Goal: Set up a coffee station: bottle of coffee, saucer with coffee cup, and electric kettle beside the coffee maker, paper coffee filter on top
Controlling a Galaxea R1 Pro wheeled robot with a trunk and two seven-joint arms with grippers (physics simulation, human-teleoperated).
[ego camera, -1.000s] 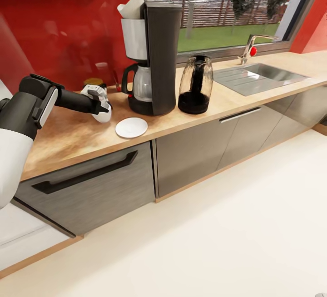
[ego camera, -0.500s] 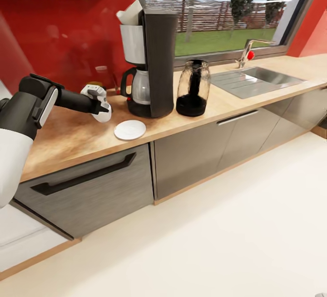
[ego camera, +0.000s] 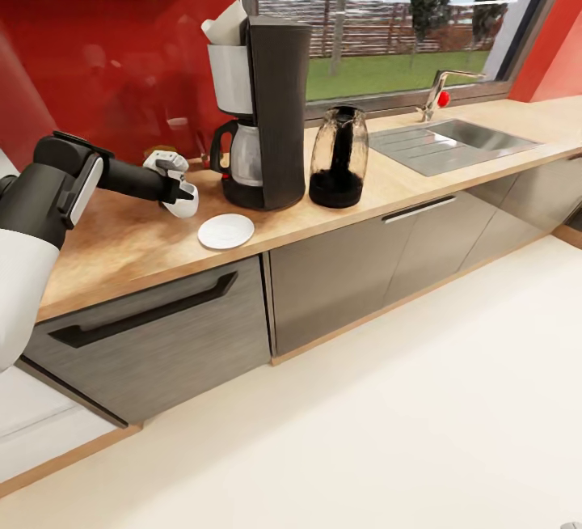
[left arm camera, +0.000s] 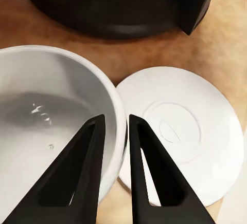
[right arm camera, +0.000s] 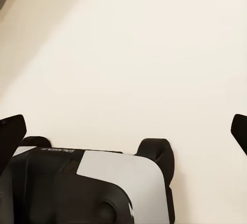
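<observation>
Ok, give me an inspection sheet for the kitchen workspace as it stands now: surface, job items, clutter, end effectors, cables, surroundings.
Surface: wood-grain countertop over grey cabinets.
Job items: coffee maker upright, paper filter in its basket; kettle beside it; saucer bare near the front edge; cup held above the counter; jar lid just visible behind the left arm.
Clutter: nothing seen.
End effectors: left end effector pinches the cup's rim; right end effector open, facing the floor.
Cables: nothing seen.
Surroundings: red backsplash, window, sink with tap, pale floor.
</observation>
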